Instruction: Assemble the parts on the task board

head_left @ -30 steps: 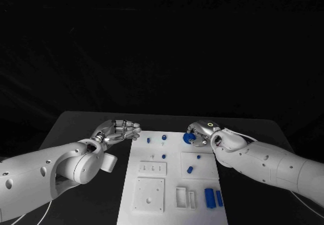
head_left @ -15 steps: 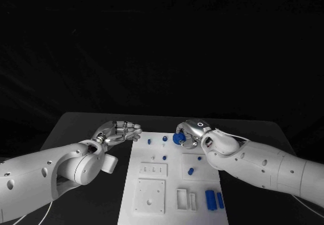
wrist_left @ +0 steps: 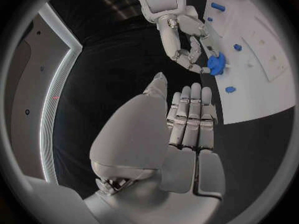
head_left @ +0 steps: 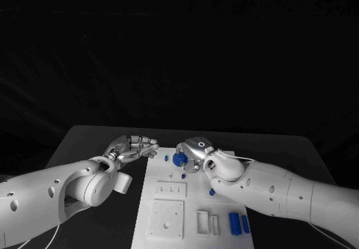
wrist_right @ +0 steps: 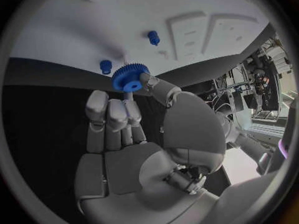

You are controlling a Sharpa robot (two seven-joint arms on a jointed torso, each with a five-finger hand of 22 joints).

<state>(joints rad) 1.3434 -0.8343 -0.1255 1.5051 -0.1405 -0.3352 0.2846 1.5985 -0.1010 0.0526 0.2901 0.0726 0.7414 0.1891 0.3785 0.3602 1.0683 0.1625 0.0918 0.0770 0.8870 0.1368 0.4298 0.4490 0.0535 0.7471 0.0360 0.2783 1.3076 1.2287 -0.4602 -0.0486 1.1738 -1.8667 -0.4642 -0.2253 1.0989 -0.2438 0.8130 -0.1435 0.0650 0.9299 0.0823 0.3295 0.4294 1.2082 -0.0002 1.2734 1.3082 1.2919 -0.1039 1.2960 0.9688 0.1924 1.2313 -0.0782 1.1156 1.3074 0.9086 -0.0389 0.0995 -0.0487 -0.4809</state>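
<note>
Head view: my right hand (head_left: 193,152), pinching blue gear (head_left: 179,159), has carried it leftward to task board (head_left: 224,238) top-left; my left hand (head_left: 135,147) curled, empty.
Left wrist view: gear (wrist_left: 217,64) over board edge.
Right wrist view: gear (wrist_right: 128,77) near pegs; seating likely next.

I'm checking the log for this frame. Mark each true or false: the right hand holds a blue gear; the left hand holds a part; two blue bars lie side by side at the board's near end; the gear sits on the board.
1. The right hand holds a blue gear: true.
2. The left hand holds a part: false, its fingers are curled on nothing.
3. Two blue bars lie side by side at the task board's near end: true.
4. The gear sits on the board: false, it is pinched above it.
</note>
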